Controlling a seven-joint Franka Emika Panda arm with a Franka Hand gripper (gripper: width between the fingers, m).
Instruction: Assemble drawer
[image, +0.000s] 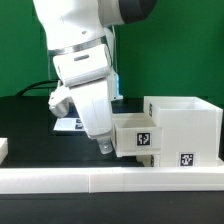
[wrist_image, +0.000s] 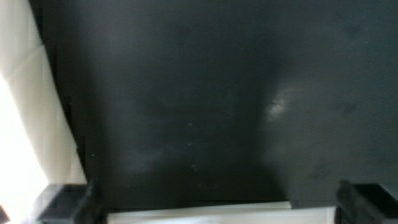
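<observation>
The white drawer case (image: 185, 125) stands at the exterior view's right with a tag low on its front. A small white tray (image: 135, 135) with a tag sticks out of the case toward the exterior view's left. My gripper (image: 105, 146) is tilted down at the tray's outer end, its tips level with the tray wall. In the wrist view my gripper (wrist_image: 214, 205) is open. Its dark fingers (wrist_image: 63, 205) stand wide apart. A white strip of the tray (wrist_image: 205, 215) lies between them, with a gap at the sides. I cannot tell if they touch it.
The low white border rail (image: 100, 182) runs along the front of the black table (image: 30, 125). The marker board (image: 68, 124) lies behind my gripper. A white piece (image: 3, 150) shows at the left edge, cut off by the frame.
</observation>
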